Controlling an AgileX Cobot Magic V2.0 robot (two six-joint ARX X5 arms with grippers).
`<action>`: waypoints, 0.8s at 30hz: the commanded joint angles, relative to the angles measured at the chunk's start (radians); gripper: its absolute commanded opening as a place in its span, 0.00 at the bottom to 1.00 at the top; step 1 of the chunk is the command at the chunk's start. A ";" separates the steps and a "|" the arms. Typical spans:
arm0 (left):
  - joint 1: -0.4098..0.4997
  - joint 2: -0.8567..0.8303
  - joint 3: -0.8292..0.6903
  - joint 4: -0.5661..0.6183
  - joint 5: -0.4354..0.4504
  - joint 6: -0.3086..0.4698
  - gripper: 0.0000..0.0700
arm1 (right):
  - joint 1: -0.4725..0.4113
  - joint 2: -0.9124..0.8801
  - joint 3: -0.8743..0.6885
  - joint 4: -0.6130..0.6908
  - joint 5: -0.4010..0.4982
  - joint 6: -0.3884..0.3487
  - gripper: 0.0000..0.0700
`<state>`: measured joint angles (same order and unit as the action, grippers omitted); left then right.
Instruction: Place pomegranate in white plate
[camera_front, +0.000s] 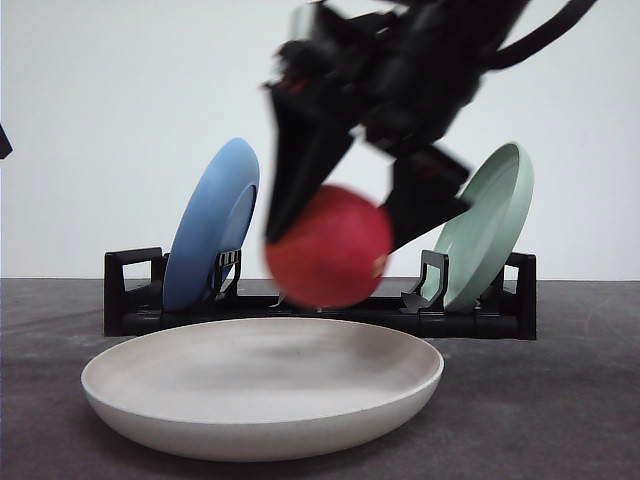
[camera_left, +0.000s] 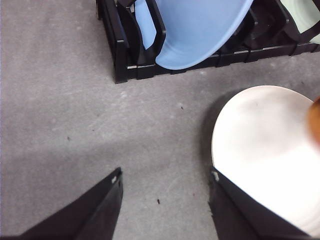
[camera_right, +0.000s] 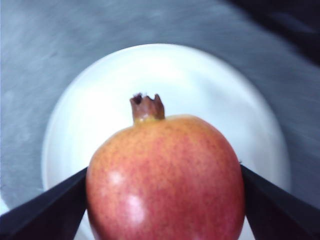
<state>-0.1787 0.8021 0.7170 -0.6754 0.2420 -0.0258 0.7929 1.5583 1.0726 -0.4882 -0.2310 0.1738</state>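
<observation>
Front view showed a grey, matte bench (camera_front: 580, 400) before a plain white wall, with the right gripper (camera_front: 335, 215) holding the glossy red pomegranate (camera_front: 328, 248) clamped between its black fingers above the shallow white plate (camera_front: 262, 385). The right wrist view added its brown crown (blurred frontally). The left gripper (camera_left: 165, 205) had its fingers apart over bare bench, near a black rack (camera_left: 125, 55) holding a blue plate (camera_left: 200, 30).

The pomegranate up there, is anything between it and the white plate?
No, nothing visible is. The pomegranate, held in the right gripper, hangs above the white plate, whose surface below it is bare.
</observation>
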 joint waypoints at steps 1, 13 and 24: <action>-0.001 0.007 0.018 0.012 0.007 0.011 0.44 | 0.029 0.034 0.016 0.038 0.012 0.001 0.74; -0.001 0.007 0.018 0.017 0.007 0.011 0.44 | 0.078 0.135 0.016 0.089 0.093 0.037 0.74; -0.001 0.007 0.018 0.017 0.007 0.011 0.44 | 0.083 0.155 0.016 0.063 0.084 0.053 0.88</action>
<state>-0.1787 0.8024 0.7170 -0.6682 0.2420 -0.0261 0.8639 1.6951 1.0725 -0.4297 -0.1439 0.2147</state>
